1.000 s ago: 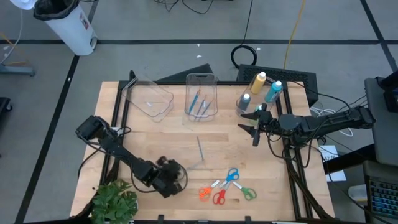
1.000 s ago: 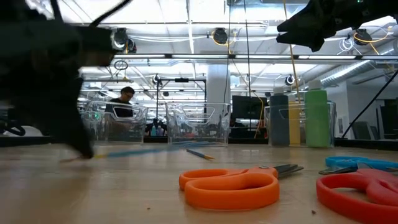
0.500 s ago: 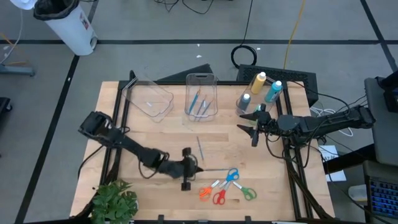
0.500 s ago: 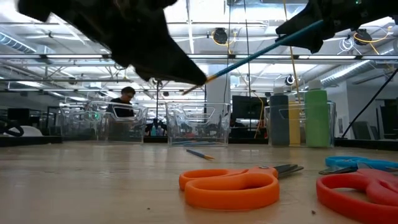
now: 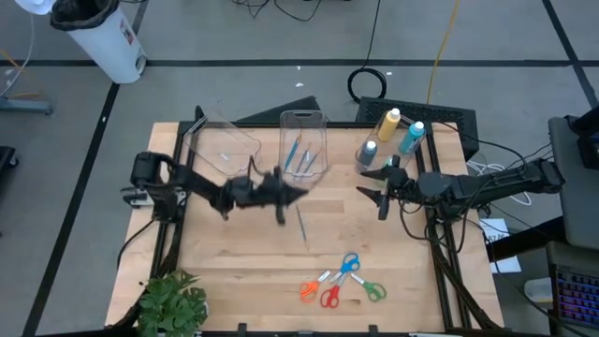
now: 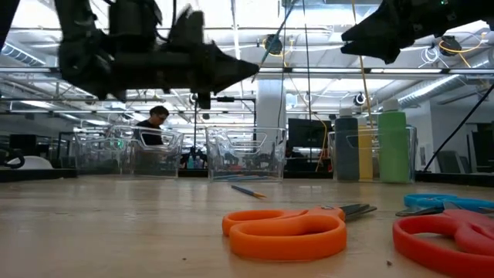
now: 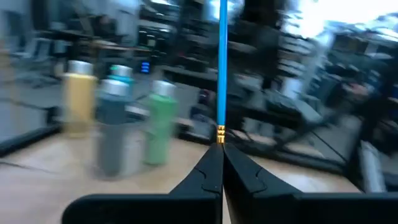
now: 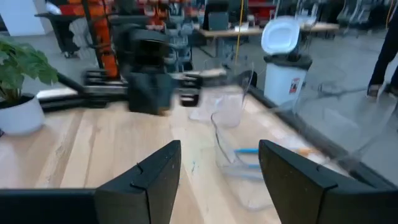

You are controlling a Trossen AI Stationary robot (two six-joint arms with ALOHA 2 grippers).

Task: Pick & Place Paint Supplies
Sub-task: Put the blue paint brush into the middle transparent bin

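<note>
On the left we see the left gripper (image 7: 221,163) raised above the surface (image 5: 234,253) beside the middle bin (image 5: 302,150) — its fingers pinched tight on a blue-handled brush (image 7: 222,68). Further right, the right gripper (image 5: 379,190) hovers near the paint bottles (image 5: 388,138), fingers half open and empty — the scissors (image 5: 342,279) lie on the surface nearer the front edge.

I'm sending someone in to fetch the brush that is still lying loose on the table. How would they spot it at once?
Start at the middle clear bin at the table's far edge, which already holds brushes. Just in front of it, toward the scissors, one thin blue-handled brush lies flat on bare wood. It is the only brush outside a bin that is not in a gripper; the left gripper is shut on another one.
</note>
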